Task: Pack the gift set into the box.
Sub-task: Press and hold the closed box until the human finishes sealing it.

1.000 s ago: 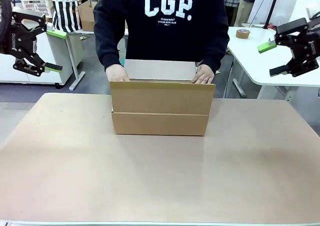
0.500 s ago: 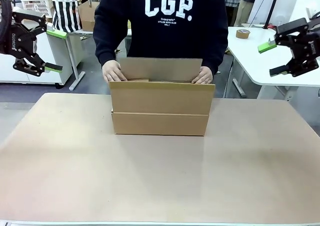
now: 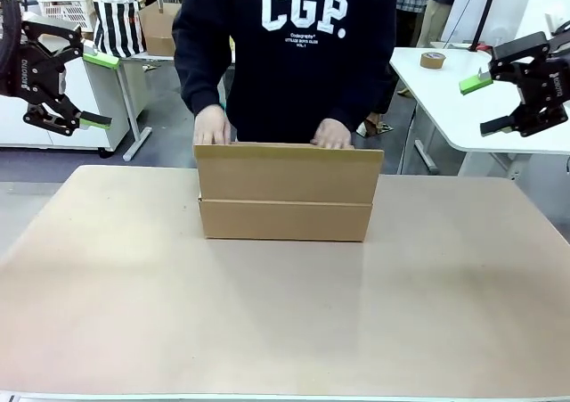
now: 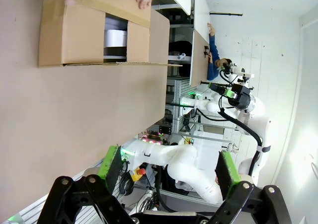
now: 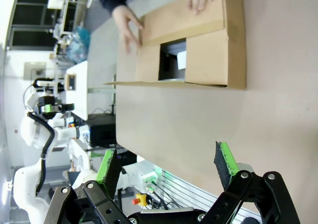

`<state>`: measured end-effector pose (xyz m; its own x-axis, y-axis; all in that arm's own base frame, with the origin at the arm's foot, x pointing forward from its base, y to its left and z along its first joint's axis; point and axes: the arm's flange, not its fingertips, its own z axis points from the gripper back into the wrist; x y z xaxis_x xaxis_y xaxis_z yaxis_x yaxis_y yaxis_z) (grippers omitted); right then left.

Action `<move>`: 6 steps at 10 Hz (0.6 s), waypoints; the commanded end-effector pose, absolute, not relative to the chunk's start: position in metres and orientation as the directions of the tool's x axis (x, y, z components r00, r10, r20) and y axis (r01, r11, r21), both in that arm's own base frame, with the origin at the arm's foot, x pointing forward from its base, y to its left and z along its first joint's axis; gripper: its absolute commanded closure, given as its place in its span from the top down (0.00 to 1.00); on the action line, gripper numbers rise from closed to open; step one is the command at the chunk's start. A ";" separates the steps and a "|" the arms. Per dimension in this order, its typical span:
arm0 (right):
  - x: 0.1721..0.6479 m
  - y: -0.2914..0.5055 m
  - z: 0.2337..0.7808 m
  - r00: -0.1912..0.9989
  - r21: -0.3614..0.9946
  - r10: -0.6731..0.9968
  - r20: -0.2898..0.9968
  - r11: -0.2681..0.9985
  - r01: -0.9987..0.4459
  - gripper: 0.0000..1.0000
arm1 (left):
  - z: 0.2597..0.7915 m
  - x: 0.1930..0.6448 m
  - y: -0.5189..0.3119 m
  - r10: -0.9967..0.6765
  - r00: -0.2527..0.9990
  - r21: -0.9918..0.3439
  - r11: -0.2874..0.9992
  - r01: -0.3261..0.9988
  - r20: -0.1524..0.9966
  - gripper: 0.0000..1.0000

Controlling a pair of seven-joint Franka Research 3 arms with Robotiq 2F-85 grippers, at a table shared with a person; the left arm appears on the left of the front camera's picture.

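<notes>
Box (image 3: 285, 192): rectangular creased corrugated cardboard

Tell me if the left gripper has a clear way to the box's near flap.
Probably yes. The left gripper hangs open, off to the side, and bare table lies before the box. The person's hands press only the far flap.

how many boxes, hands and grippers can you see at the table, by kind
box: 1
hands, left and right in the picture, both on the box: 2
grippers, left and right, both open and empty: 2
total: 5
</notes>
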<state>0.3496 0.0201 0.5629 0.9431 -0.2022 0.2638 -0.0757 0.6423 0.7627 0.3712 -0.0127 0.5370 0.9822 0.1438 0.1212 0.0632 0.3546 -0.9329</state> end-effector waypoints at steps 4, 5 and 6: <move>0.349 0.019 0.569 0.947 0.756 -0.203 0.250 0.652 -0.060 1.00 | 0.540 0.370 -0.010 0.136 0.985 -0.933 0.355 0.054 0.109 1.00; 0.349 0.019 0.569 0.947 0.756 -0.203 0.250 0.652 -0.060 1.00 | 0.540 0.370 -0.010 0.136 0.985 -0.933 0.355 0.054 0.109 1.00; 0.349 0.019 0.569 0.947 0.756 -0.203 0.250 0.652 -0.060 1.00 | 0.540 0.370 -0.010 0.136 0.985 -0.933 0.355 0.054 0.109 1.00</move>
